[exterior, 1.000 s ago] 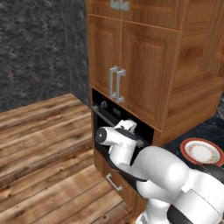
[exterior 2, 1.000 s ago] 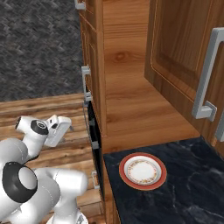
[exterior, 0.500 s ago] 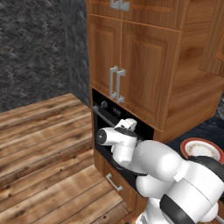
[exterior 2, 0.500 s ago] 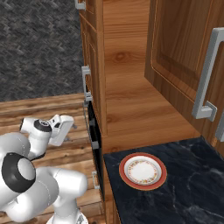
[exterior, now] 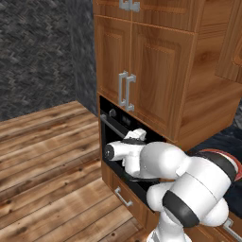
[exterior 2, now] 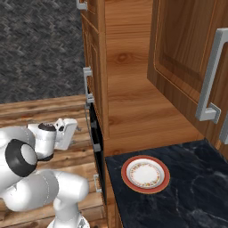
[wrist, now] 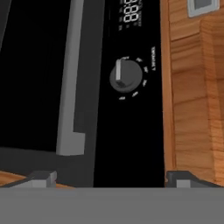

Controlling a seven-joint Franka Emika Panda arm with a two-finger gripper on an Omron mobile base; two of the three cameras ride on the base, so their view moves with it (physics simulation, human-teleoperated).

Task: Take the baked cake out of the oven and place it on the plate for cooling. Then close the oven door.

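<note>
Cake is presumably behind the shut oven door [wrist: 39, 65], while the claw [wrist: 109, 177], jaws spread wide and empty, faces its silver handle [wrist: 70, 83]; misaligned, it risks closing on the knob [wrist: 126, 75] beside it instead.

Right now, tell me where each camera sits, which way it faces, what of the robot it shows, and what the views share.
Left base view: behind the arm's left, facing the oven under wooden cabinets; white arm at lower right, gripper by the oven door.
Right base view: behind the arm's right, looking along the cabinet side and down at the plate on the dark counter; arm at lower left.
Hand view: on the hand, close to the oven front, handle and knob; open finger tips at bottom.
Shared: the oven shows in all views, the plate in both base views.
</note>
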